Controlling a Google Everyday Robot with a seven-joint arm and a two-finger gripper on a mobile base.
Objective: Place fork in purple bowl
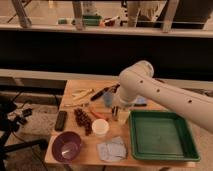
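The purple bowl stands at the front left corner of the wooden table, with a paler lilac inside and nothing in it. A thin pale utensil that may be the fork lies flat on the left part of the table; I cannot make out its shape. My gripper points down over the middle of the table, just right of the white cup and at the left edge of the green tray. It is well to the right of the bowl and the utensil.
A dark red cluster like grapes, a black remote, an orange stick, a black-handled tool, yellowish items and a blue-grey cloth lie on the table. My white arm crosses above the tray.
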